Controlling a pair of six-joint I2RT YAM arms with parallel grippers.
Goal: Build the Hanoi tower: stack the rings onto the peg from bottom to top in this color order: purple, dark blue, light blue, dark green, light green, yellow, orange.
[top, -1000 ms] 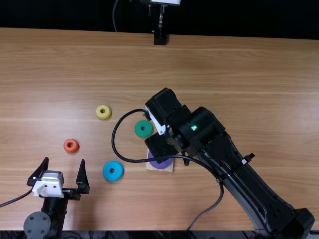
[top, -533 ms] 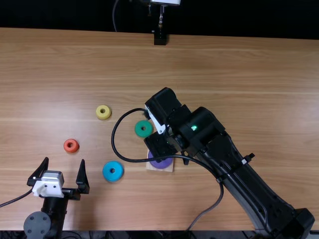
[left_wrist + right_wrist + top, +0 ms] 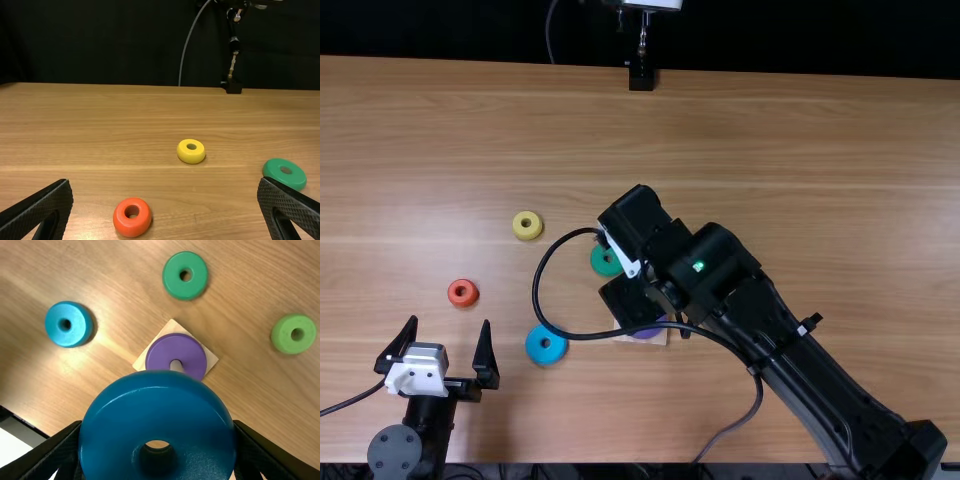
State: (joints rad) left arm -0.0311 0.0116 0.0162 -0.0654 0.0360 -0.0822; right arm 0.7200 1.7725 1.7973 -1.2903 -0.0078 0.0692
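In the top view, my right gripper (image 3: 630, 300) is over the wooden base (image 3: 656, 338) and purple ring (image 3: 650, 331). The right wrist view has my right gripper (image 3: 158, 423) shut on the dark blue ring (image 3: 155, 417); beyond it the purple ring (image 3: 172, 350) lies around the peg (image 3: 176, 365). Light blue (image 3: 65, 324), dark green (image 3: 174, 282) and light green (image 3: 286, 335) rings lie loose. My left gripper (image 3: 449, 322) stands open at the near left, holding nothing. Ahead of the left gripper (image 3: 165, 182) are the yellow (image 3: 186, 156) and orange (image 3: 120, 218) rings.
The right forearm (image 3: 820, 385) stretches diagonally from the near right, its cable (image 3: 539, 300) looping close to the light blue ring. A black stand (image 3: 641, 76) is at the table's far edge.
My right gripper has shifted a little left and toward the near edge in the top view, covering more of the purple ring. The left arm and the loose rings have stayed put.
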